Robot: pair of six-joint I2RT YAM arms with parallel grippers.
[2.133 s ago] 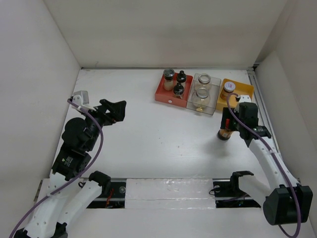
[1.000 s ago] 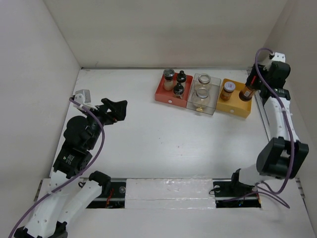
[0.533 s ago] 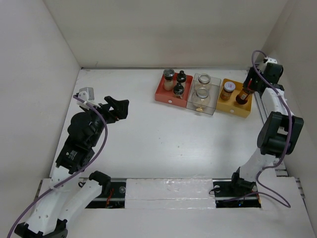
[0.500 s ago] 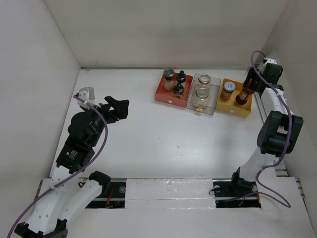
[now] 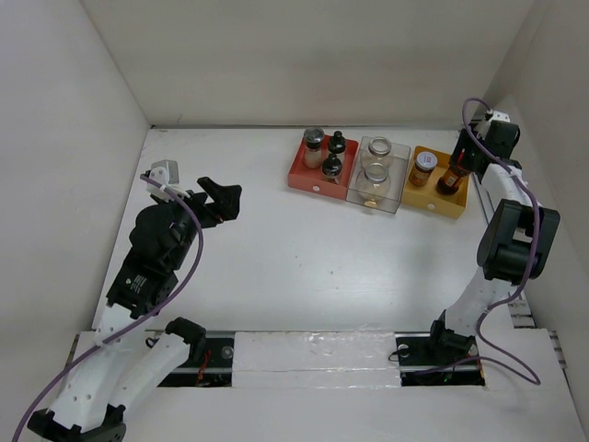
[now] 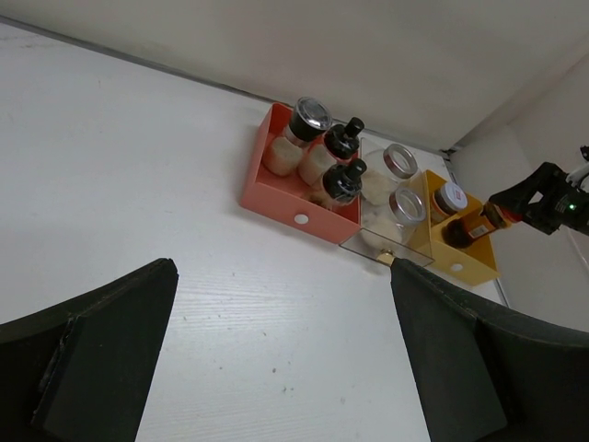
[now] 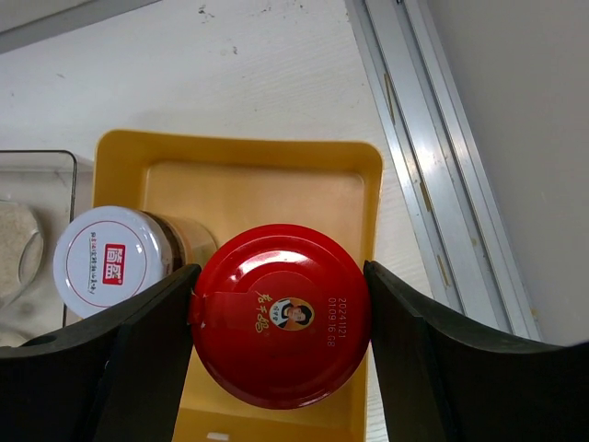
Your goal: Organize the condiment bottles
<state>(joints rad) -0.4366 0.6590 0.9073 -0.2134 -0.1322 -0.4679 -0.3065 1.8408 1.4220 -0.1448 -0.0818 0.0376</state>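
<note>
A red-capped brown bottle [image 7: 280,315] stands in the right half of the yellow tray [image 7: 239,147], with my right gripper [image 7: 279,304] shut on its cap from both sides. A silver-lidded labelled jar [image 5: 423,164] sits just left of it in the same tray. Two squat clear glass jars [image 5: 375,147] [image 5: 374,175] fill the clear tray. A grey-lidded shaker [image 5: 314,140] and two black-capped shakers [image 5: 337,141] [image 5: 331,166] stand in the red tray [image 5: 308,180]. Far to the left, my left gripper [image 5: 225,195] hangs open over bare table, holding nothing.
The three trays stand side by side at the back right of the white table [image 5: 294,249]. A metal rail [image 7: 433,166] runs along the table edge right of the yellow tray. White walls enclose the back and both sides.
My right gripper has brought the red-capped bottle from the table to the yellow tray and lowered it into the tray's right half. The left arm has shifted slightly and stays open.
</note>
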